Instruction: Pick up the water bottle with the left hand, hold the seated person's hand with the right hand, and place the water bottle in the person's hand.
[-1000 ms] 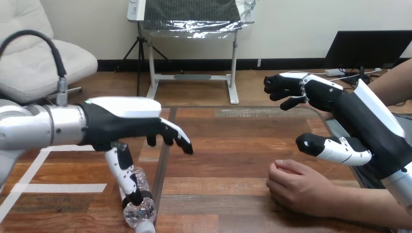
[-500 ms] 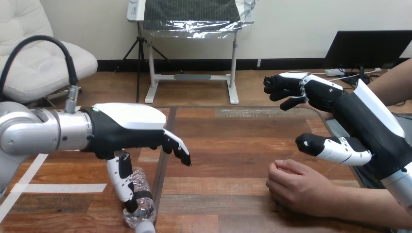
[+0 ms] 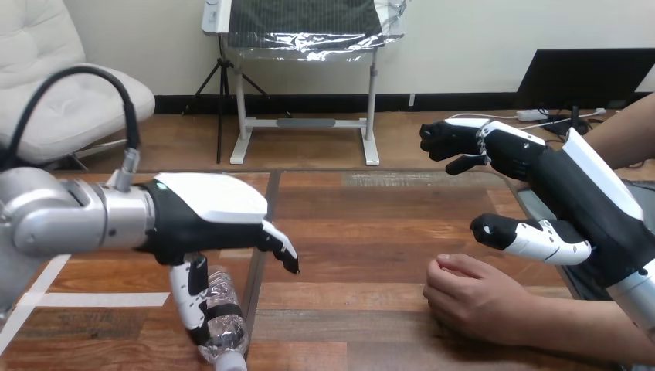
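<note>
Lowered since the earlier frames, the left hand (image 3: 205, 224) now hangs over the water bottle (image 3: 222, 323), which lies on its side on the table (image 3: 363, 232), beneath the fingers and just beside the thumb (image 3: 188, 297); contact cannot be confirmed. Fingers are loosely apart, clasping nothing. The right hand (image 3: 571, 193) is unchanged, thumb and fingers spread wide above the person's hand (image 3: 471, 297), not touching it. Recommendation: sink further, bring the fingers round the bottle's side opposite the thumb, and close evenly before lifting.

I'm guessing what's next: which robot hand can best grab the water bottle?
Left hand. It hangs right over the water bottle lying on the table, thumb down beside it. The right hand is far off, above the person's hand.
</note>
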